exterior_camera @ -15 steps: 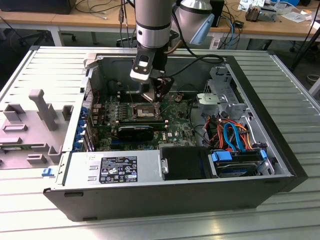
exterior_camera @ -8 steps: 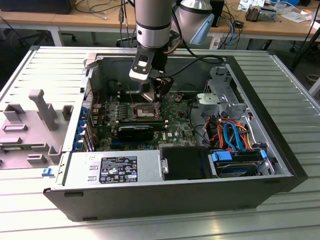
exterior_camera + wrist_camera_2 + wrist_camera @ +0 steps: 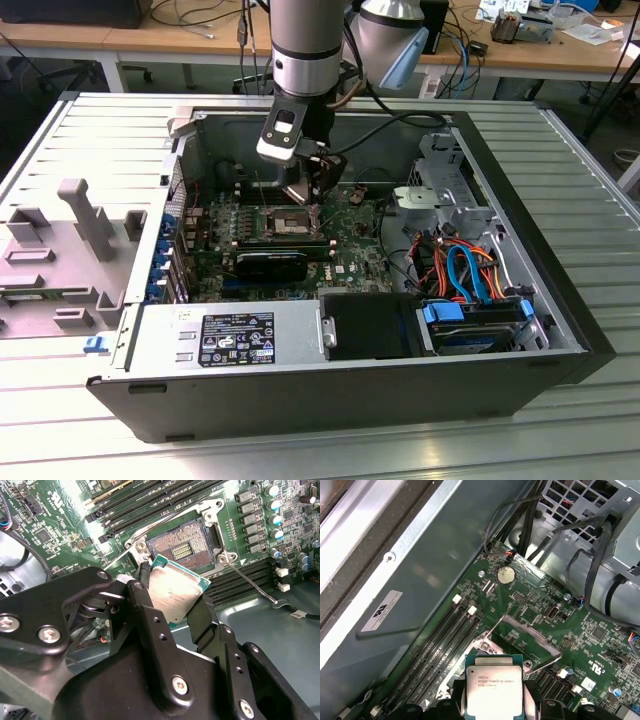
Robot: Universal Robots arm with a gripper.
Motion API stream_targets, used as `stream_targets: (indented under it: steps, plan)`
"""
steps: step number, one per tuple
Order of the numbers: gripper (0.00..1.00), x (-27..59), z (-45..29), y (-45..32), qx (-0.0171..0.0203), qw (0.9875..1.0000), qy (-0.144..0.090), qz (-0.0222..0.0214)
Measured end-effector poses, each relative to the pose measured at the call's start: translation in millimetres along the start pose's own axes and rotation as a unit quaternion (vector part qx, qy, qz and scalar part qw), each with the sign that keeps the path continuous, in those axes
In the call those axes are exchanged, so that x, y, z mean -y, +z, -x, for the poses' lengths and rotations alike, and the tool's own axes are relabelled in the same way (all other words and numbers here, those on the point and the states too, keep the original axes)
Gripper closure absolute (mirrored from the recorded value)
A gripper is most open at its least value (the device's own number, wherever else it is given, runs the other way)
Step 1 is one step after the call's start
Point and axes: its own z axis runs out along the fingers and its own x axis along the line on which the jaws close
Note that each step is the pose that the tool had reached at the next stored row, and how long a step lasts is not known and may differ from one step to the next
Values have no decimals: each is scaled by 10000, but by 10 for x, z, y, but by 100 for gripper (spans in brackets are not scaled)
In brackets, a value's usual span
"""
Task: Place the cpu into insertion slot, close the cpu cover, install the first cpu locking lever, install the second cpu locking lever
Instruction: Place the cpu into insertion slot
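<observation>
The gripper (image 3: 172, 600) is clamped on the cpu (image 3: 177, 587): one black finger (image 3: 142, 597) presses one edge and the other presses the opposite edge, and the silver-grey lid faces outward between them. The chip hangs tilted just above the insertion slot (image 3: 182, 542), off one corner of it and not touching it. The slot lies bare, with its dark pin field showing inside the silvery rim.

In the first wrist view the cpu (image 3: 494, 690) shows lid-on, and the cpu cover (image 3: 532, 634) stands swung up at the slot's far edge. Green board shows through its square window.

A thin locking lever (image 3: 250, 580) reaches out from a corner of the slot – unhooked, slanting across the nearby memory slots (image 3: 240, 582). More memory slots run along the slot's opposite side.

In the exterior view the arm reaches down into the open computer case (image 3: 300, 395), and the gripper (image 3: 318, 195) is directly over the insertion slot (image 3: 290, 222) on the green board (image 3: 350, 262).
</observation>
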Motion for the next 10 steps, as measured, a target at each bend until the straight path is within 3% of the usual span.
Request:
stream_targets:
  steps: [10]
  plan:
    - [46, 0, 0, 0, 5, 9999, 137, 2]
